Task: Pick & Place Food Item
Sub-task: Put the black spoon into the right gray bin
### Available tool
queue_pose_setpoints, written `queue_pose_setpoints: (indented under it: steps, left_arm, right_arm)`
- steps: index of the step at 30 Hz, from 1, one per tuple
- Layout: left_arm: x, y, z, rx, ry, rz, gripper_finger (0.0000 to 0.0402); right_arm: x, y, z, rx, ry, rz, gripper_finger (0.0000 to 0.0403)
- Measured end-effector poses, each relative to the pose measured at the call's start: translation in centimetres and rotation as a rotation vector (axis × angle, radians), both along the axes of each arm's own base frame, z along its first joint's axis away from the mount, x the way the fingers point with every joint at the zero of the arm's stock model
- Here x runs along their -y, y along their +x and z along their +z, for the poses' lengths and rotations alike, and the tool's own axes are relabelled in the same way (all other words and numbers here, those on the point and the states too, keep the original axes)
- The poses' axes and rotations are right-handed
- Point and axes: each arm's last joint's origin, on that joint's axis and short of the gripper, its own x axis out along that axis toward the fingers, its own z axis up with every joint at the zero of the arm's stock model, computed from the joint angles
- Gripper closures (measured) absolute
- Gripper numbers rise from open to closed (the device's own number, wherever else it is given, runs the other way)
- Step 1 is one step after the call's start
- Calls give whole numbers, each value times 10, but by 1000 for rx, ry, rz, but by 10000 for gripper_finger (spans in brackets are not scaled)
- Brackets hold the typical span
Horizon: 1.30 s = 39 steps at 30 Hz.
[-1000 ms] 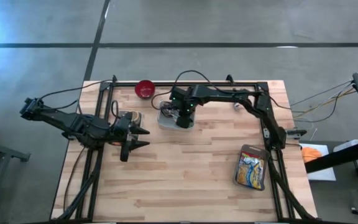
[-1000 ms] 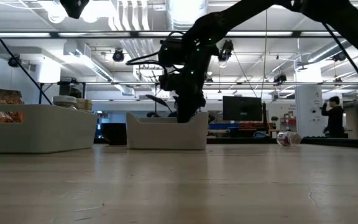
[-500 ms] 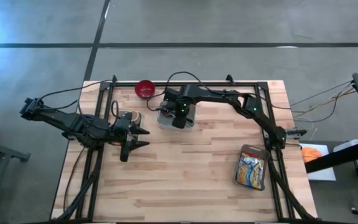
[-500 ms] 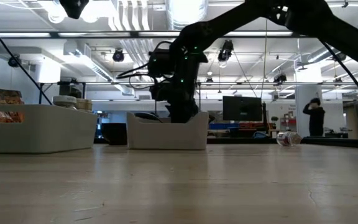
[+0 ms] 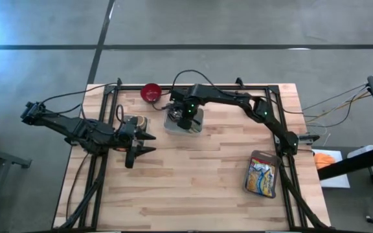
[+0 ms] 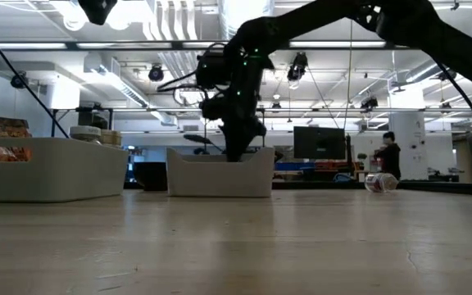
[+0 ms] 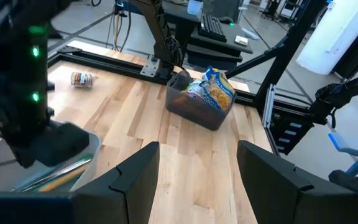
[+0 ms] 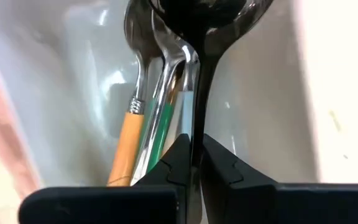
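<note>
Right tool [image 8: 194, 163] is down inside the pale plastic utensil bin [image 5: 185, 127] at the wooden counter's [image 5: 199, 175] back edge, pinched tight on a dark-handled spoon [image 8: 197, 18]. Orange- and green-handled utensils [image 8: 143, 134] lie beside it in the bin. Left tool [image 5: 149, 144] hovers left of the bin, partway open, holding nothing. Clear tub of snack packets [image 5: 263, 174] sits well right of the bin, w/ a red bowl [image 5: 151, 92] just behind-left.

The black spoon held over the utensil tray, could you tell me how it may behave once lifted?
The black spoon looks stiff, so probably no drooping. The right hand pinches its thin, glossy handle, so it might slip or swing.
</note>
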Motion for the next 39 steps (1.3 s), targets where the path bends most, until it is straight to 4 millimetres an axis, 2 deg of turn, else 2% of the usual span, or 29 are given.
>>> queue_pose_setpoints:
  steps: [2, 9, 20, 25, 30, 39]
  left_arm:
    - [0, 0, 0, 0, 0, 0, 181]
    - [0, 0, -1, -7, -22, 7, 181]
    - [0, -1, -2, -21, -17, 7, 181]
    - [0, -1, -2, -21, -17, 7, 181]
    - [0, -1, -3, -29, -14, 8, 181]
    - [0, -1, -3, -35, -12, 8, 181]
  right_arm:
    - [1, -2, 7, -1, 10, -29, 392]
    - [8, -11, 13, -40, 107, -80, 392]
    - [15, -16, 14, -56, 126, -89, 392]
    - [16, -13, 30, 0, 108, -71, 392]
    - [15, -12, 45, 65, 190, -45, 392]
    - [12, -18, 39, -19, 239, -51, 392]
